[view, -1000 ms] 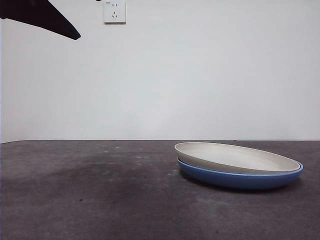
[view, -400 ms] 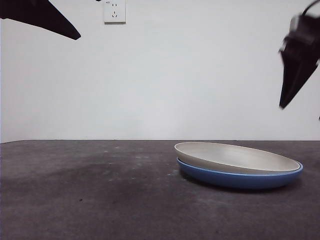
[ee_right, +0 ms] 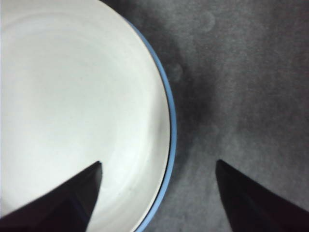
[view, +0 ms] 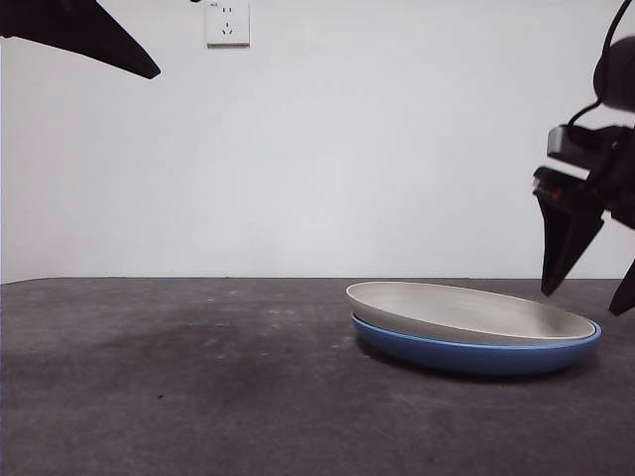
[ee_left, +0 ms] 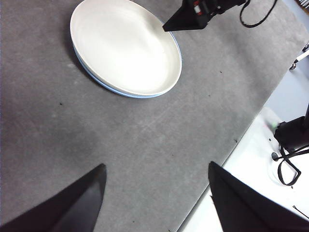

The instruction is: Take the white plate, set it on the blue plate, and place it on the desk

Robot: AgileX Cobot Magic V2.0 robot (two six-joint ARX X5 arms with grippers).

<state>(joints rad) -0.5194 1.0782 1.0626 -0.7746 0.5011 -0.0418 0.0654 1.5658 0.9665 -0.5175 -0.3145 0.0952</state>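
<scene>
The right pincer (view: 587, 288), absent a second ago, has dropped with jaws wide above the right rim of the white plate (view: 466, 311), which is nested in the blue plate (view: 476, 354) on the desk (view: 198, 387), probably ready for lifting it off.

Cream-white plate (view: 466, 310) (faintly streaked) on glossy blue plate (view: 476, 355); mottled grey-brown desk (view: 198, 387).
</scene>
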